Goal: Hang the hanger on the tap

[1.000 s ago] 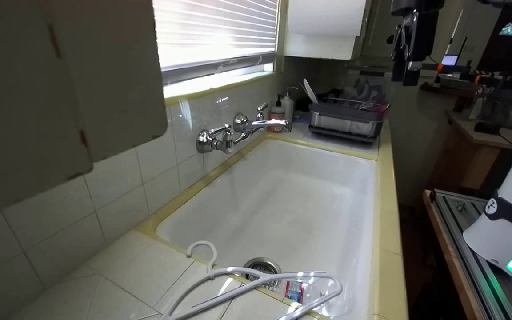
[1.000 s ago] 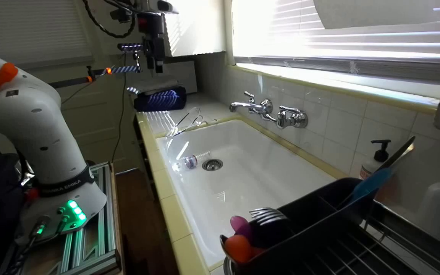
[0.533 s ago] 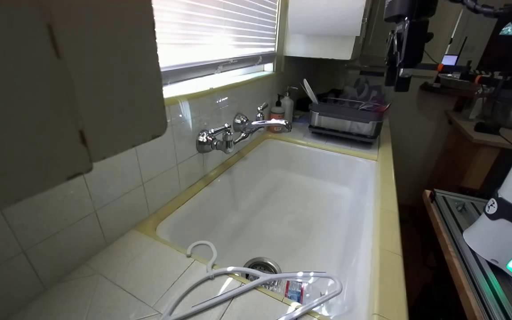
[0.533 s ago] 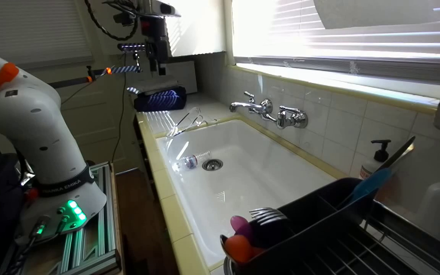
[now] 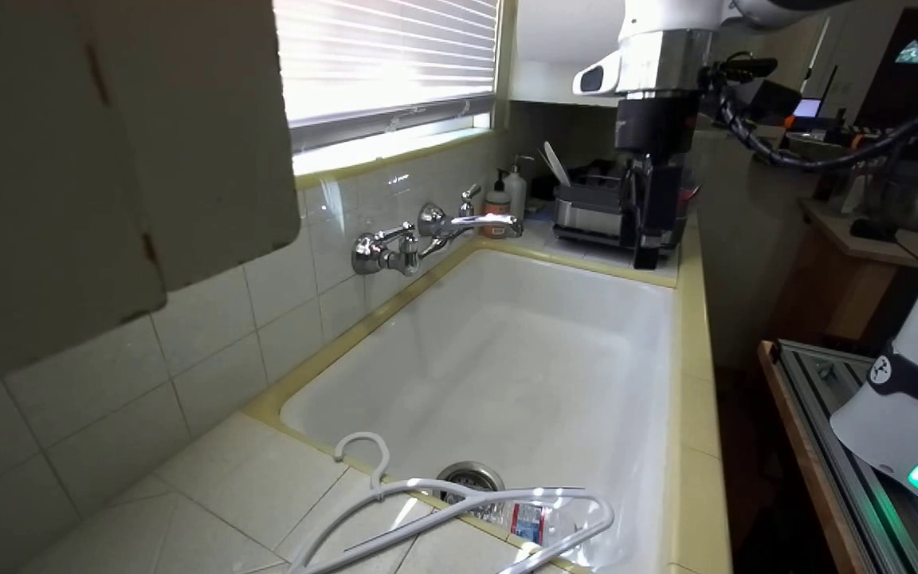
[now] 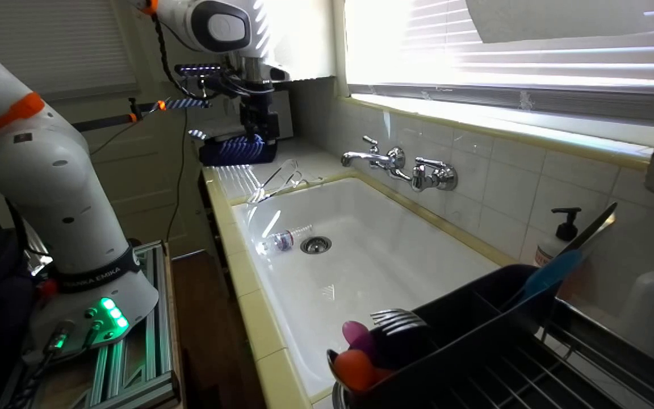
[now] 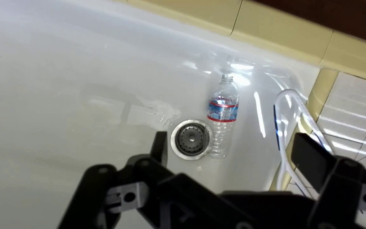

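Note:
The pale hanger point(image 5: 471, 501) lies flat on the tiled counter, with one end over the sink's edge; it also shows in an exterior view point(image 6: 258, 196) and in the wrist view point(image 7: 283, 162). The chrome tap point(image 5: 467, 224) sticks out from the tiled wall, and its spout and handles show in both exterior views point(image 6: 384, 161). My gripper point(image 7: 233, 148) is wide open and empty. It points down, well above the sink, as an exterior view point(image 5: 645, 253) shows. In the wrist view its right finger covers part of the hanger. The hanger's hook is hidden in that view.
A clear plastic bottle point(image 7: 222, 109) lies in the white sink beside the drain point(image 7: 192, 137). A dark dish rack point(image 6: 474, 346) with utensils and soap bottles point(image 5: 497, 207) stand at the sink's end away from the hanger. A cabinet point(image 5: 108, 159) hangs on the wall.
My gripper has come down a good way, and in an exterior view it has moved left, in another right. The hanger, tap and bottle have not moved.

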`<state>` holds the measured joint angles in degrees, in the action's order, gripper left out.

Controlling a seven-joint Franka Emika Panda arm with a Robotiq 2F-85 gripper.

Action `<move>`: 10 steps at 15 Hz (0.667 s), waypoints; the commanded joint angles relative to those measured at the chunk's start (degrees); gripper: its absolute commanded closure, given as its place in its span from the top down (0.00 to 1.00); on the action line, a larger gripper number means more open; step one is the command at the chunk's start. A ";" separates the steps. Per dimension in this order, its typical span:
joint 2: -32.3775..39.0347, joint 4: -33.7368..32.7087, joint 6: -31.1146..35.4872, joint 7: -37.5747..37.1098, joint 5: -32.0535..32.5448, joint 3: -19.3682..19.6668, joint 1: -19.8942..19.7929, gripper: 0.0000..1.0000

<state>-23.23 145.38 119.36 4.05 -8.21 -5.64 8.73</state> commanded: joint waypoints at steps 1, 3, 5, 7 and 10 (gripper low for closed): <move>1.06 0.01 0.49 0.51 -0.24 -0.01 0.47 1.00; 1.83 -0.01 0.68 0.89 -0.32 -0.03 0.71 1.00; 1.72 -0.05 0.68 1.05 -0.33 0.04 0.73 1.00; 3.23 -0.39 1.32 1.30 -1.26 0.17 0.99 1.00; 9.22 -0.95 4.59 3.13 -4.04 -0.03 2.25 1.00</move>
<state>-19.99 145.32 120.39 5.31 -8.99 -5.58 9.71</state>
